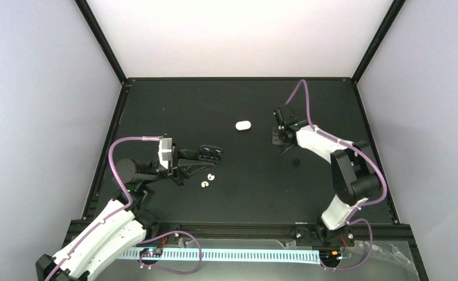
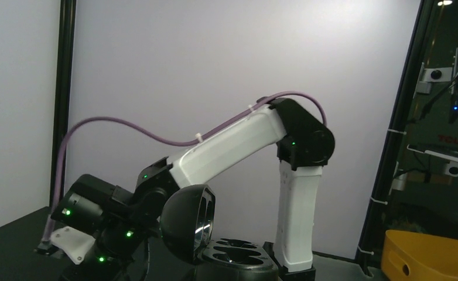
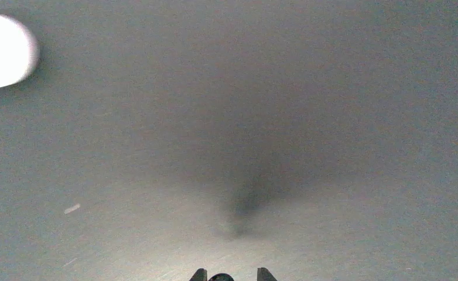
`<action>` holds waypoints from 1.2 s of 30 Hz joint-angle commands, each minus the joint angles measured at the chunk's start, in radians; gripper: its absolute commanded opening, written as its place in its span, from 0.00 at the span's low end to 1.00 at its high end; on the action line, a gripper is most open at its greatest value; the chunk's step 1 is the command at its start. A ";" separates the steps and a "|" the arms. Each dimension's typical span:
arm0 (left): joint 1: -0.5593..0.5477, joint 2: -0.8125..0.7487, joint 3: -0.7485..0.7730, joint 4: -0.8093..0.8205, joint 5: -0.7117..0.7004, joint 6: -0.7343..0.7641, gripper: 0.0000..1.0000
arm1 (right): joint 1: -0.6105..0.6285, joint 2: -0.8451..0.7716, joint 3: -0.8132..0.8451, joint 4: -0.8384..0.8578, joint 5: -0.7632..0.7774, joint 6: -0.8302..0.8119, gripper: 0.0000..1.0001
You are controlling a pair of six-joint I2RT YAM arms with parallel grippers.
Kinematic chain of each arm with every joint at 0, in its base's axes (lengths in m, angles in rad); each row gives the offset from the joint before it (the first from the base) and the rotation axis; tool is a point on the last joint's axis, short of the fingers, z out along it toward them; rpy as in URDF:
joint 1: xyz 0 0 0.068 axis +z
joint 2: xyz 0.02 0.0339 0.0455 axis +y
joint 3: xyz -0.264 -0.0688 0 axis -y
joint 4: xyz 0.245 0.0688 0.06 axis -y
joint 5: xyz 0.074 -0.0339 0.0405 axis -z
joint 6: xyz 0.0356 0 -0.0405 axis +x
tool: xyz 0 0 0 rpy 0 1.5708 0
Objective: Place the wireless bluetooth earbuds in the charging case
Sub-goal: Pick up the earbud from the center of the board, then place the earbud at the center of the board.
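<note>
Nothing is seated yet. One black wireless bluetooth earbud lies loose on the black table [image 1: 244, 202], touching nothing, near the right arm; the other is between the right gripper's fingertips. A separate object [image 1: 243, 125] sits toward the far middle, a single smooth white oval with no lid raised.

The left gripper is pressed together on the open black charging case [image 2: 187, 223], whose lid is up and whose two wells are empty.

The right gripper [image 3: 231, 274] hangs low over bare table near the white oval, without touching it. Only its fingertips [image 3: 265, 273] peek in at the wrist view's edge, with a dark rounded bit between them. I cannot tell whether it is pinching anything.

By my reckoning every step is left: pick up each bud and seat it.
</note>
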 commanded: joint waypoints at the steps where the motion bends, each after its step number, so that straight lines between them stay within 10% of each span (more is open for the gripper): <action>1: -0.013 -0.028 0.037 -0.027 0.005 0.034 0.02 | 0.153 -0.112 -0.022 0.011 0.037 -0.166 0.18; 13: -0.061 -0.157 0.061 -0.149 -0.034 0.107 0.02 | 0.585 -0.167 -0.055 -0.152 0.193 -0.465 0.18; 36: -0.114 -0.155 0.070 -0.200 -0.047 0.157 0.02 | 0.683 -0.011 -0.062 -0.209 0.072 -0.488 0.34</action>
